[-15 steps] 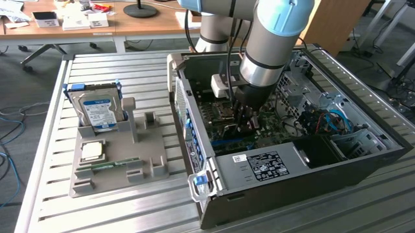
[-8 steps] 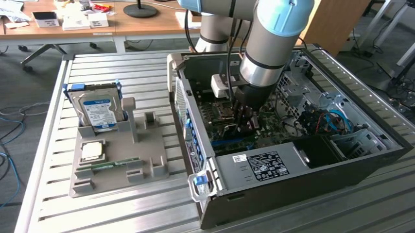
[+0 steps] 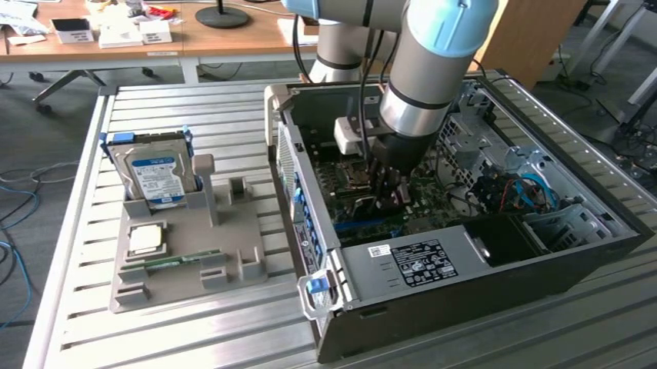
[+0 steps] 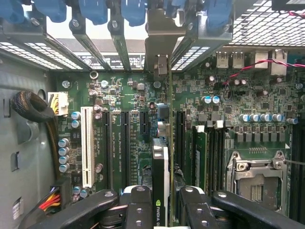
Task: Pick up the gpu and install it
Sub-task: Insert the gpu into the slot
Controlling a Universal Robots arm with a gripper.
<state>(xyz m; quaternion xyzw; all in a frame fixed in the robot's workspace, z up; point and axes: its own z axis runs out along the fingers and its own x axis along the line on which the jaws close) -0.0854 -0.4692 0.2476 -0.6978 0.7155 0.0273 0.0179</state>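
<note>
The gpu (image 4: 160, 164) is seen edge-on in the wrist view: a thin green card with a black face and a silver end bracket (image 4: 162, 33). The bracket reaches up to the case's rear slot openings. My gripper (image 4: 163, 206) is shut on the card, one black finger (image 4: 138, 207) on each side. The card stands upright over the motherboard (image 4: 119, 90), in line with the black expansion slots; whether it sits in a slot I cannot tell. In the exterior view my gripper (image 3: 385, 192) reaches down inside the open computer case (image 3: 308, 231).
A white expansion slot (image 4: 87, 145), the CPU socket (image 4: 255, 176) and upright memory sticks (image 4: 200, 157) lie around the card. The power supply (image 3: 426, 261) fills the case's near end. Outside, a grey holder (image 3: 241, 231) carries a hard drive (image 3: 154, 173), a chip (image 3: 147, 238) and a memory stick (image 3: 183, 259).
</note>
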